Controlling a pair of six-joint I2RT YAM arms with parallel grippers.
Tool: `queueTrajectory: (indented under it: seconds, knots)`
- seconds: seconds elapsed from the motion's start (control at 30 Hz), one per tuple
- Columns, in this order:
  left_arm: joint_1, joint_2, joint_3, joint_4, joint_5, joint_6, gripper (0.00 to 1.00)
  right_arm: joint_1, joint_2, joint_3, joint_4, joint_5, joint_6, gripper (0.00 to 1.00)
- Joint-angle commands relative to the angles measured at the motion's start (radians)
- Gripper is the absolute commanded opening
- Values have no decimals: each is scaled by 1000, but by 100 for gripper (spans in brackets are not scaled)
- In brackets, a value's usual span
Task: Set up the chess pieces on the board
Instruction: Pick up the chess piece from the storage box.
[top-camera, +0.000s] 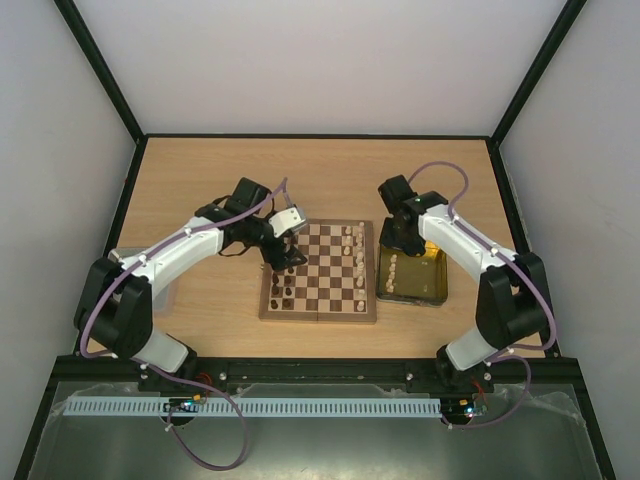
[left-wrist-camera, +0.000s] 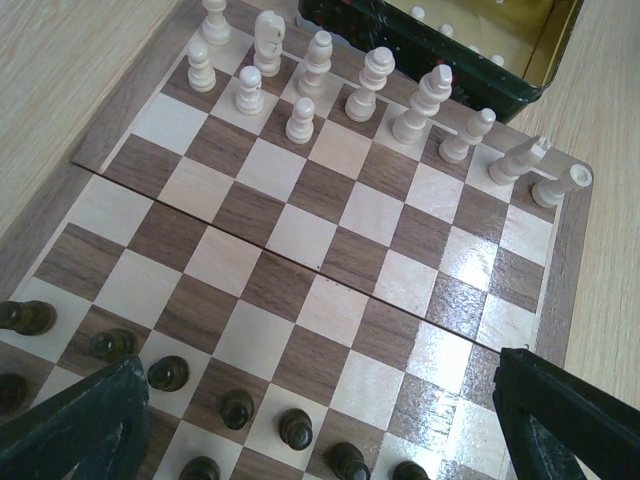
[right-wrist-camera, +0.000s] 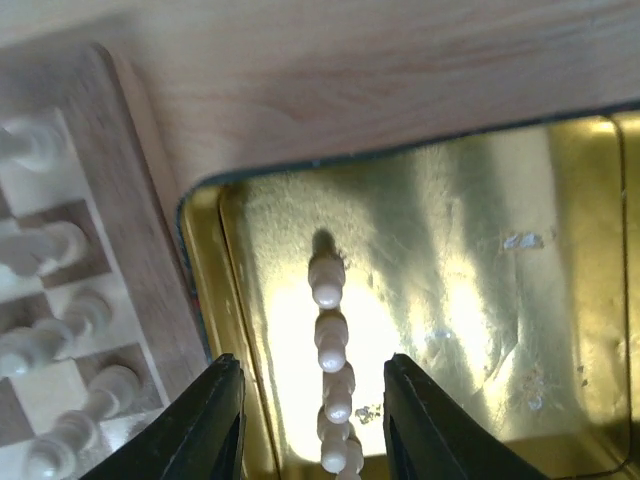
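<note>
The square, dark-and-tan checked wooden board (top-camera: 318, 316) lay mid-bench (top-camera: 200, 190). The left tool (left-wrist-camera: 320, 440) hung spread above dark brown turned pieces (left-wrist-camera: 295, 428). The right tool (right-wrist-camera: 315, 415), spread, straddled blurred, apparently cream pawns (right-wrist-camera: 330, 350) in the yellow tray (right-wrist-camera: 480, 300).

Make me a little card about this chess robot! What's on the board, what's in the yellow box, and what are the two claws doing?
board: wooden, checked, unfolded flat
cream pieces: lined up along the board edge next to the tray
dark pieces: lined up along the opposite edge
yellow tray: beside the board, holds a row of cream pawns
left gripper: open, empty, above the dark pieces
right gripper: open, above the tray, a finger on each side of the pawn row
set-up: not finished
</note>
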Motion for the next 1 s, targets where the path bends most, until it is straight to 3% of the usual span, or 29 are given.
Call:
queueTrajectory:
  seconds: [0.0,0.7,0.97]
  knots:
    - [-10,12,10,-13,3,11,93,-4,14,-49,37,-44,-9,37]
    - [-10,21,-1,-9,-4,15,93,-53,125,-115,151,-76,-17,36]
    - [-10,20,-1,-7,-2,15,93,-53,137,-129,165,-73,0,28]
